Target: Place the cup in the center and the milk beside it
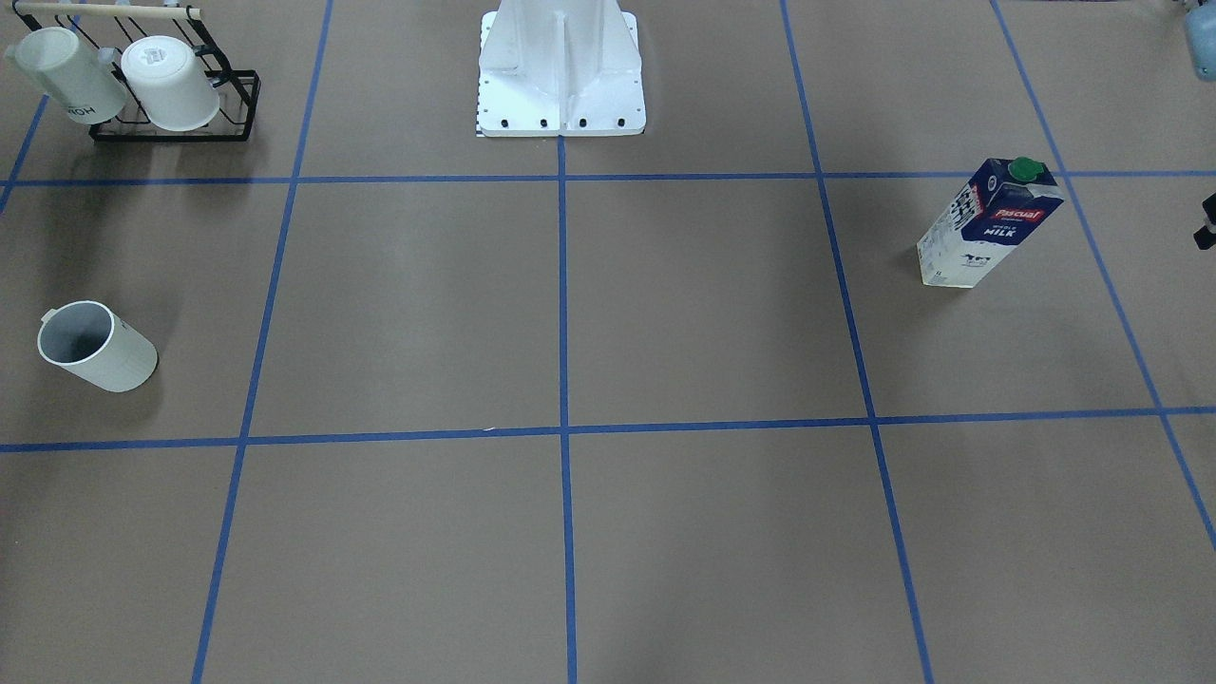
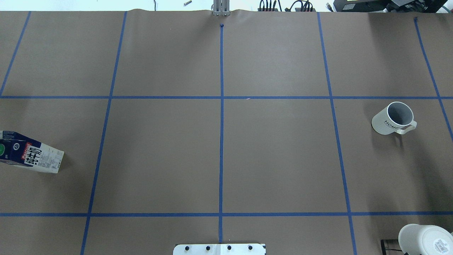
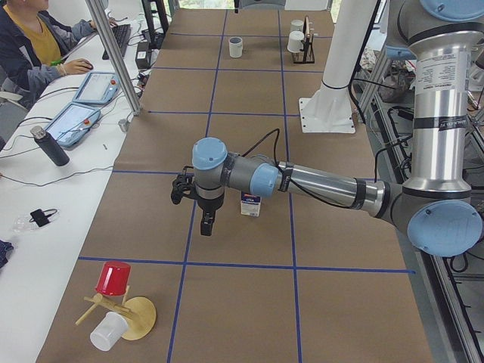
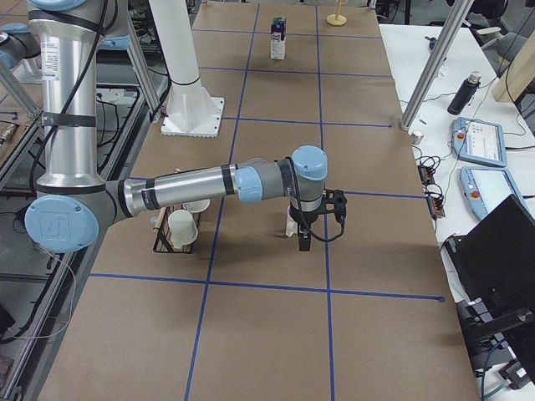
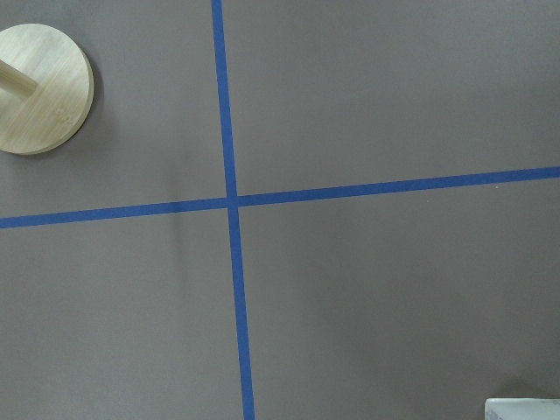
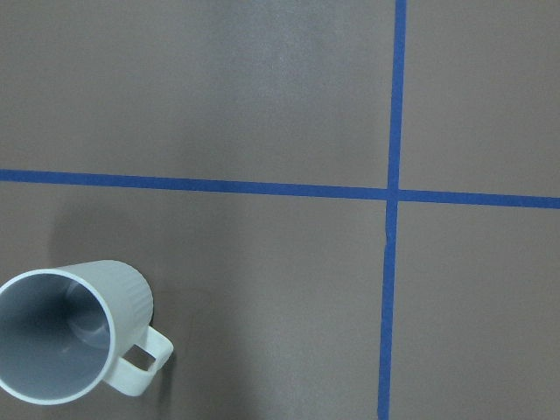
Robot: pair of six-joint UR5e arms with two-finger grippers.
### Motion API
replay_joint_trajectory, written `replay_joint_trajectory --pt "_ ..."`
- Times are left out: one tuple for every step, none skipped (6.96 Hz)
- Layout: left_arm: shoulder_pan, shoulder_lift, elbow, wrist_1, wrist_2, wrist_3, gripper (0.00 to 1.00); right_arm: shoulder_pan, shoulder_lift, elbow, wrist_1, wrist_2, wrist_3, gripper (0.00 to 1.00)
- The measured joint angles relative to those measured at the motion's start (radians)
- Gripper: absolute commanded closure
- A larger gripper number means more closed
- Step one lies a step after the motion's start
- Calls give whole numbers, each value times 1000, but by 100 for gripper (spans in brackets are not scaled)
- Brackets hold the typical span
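Left end effector (image 3: 206, 225) and right end effector (image 4: 303, 242) point downward, reached out horizontally, openness impossible to tell.

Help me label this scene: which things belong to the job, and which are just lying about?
Job: cup, milk, center.
Lying about: rack, lettered mug, other mug, wooden stand, red cup, pale cup.
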Motion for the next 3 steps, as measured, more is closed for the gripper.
replay_joint_trajectory --pt "0 -2 0 0 -1 0 2 0 0 -2 0 0 0 0" --pt "1 -6 -1 -1 -1 -1 2 0 0 -8 0 -1 0 0" --pt "0 -9 -4 -2 -2 -2 2 0 0 -9 0 0 -1 0"
